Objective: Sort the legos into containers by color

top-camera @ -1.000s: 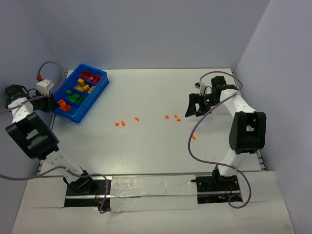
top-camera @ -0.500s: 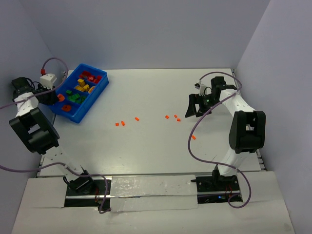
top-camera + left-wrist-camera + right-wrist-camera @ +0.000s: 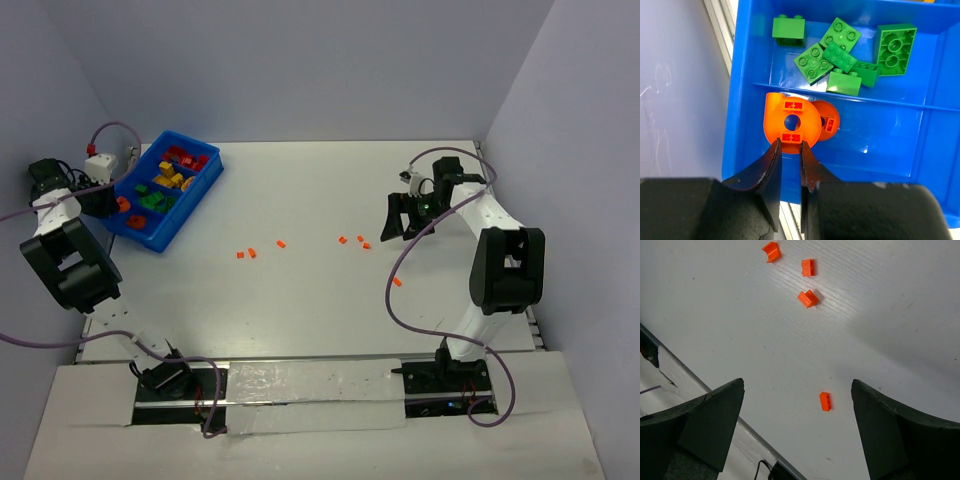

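A white table [image 3: 300,200] seen from above, with two black-and-white robot arms mounted at its near edge. A blue rectangular plastic bin [image 3: 180,228] with inner compartments sits at the far left corner of the table. From its far end to its near end, the compartments hold red bricks [image 3: 185,157], yellow bricks [image 3: 170,178] and green plastic bricks [image 3: 155,200].

The left gripper [image 3: 108,203] hangs at the bin's near-left end. In its wrist view, the left gripper [image 3: 790,159] is clenched on the lower edge of a flat orange rounded plastic piece [image 3: 791,124] with a round hole in its middle. Its two dark fingers [image 3: 771,170] stand close together on that edge. The held piece sits over the compartment at the end of the bin, beside the divider that borders the green bricks [image 3: 850,50]. Whether it touches the bin floor cannot be told. A second orange rounded piece [image 3: 829,120] lies in that same compartment, just to the right of the held one.

The right gripper [image 3: 410,215] is above the table's right side, well apart from the bin. Its wrist view shows the jaws spread wide with nothing between them. Tiny orange plastic bits [image 3: 342,239] lie scattered across the middle of the table; four of them [image 3: 808,298] show on the bare surface below the right gripper [image 3: 797,389].
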You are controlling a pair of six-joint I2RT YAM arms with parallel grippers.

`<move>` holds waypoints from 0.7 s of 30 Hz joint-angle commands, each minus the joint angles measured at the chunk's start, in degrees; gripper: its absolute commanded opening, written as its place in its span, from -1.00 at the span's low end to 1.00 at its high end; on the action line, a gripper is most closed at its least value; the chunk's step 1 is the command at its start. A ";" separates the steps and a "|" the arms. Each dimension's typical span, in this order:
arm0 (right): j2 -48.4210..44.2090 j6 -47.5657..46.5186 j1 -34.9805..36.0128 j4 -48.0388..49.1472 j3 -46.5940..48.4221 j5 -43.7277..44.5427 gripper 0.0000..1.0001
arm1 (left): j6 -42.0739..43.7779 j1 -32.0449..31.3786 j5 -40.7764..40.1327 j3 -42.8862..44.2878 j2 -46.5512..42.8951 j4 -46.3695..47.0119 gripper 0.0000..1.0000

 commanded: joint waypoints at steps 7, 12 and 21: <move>0.14 -0.50 0.36 0.86 1.27 0.20 0.91 | -0.63 0.02 -0.44 1.75 -0.74 0.10 -0.12; -0.21 -0.56 0.36 0.77 1.37 0.53 0.91 | -1.86 -0.22 1.83 4.74 -0.84 -1.42 -0.05; -3.46 -5.76 0.36 0.42 -3.49 9.15 0.77 | -2.79 -6.77 6.52 -2.96 -13.35 1.61 -0.05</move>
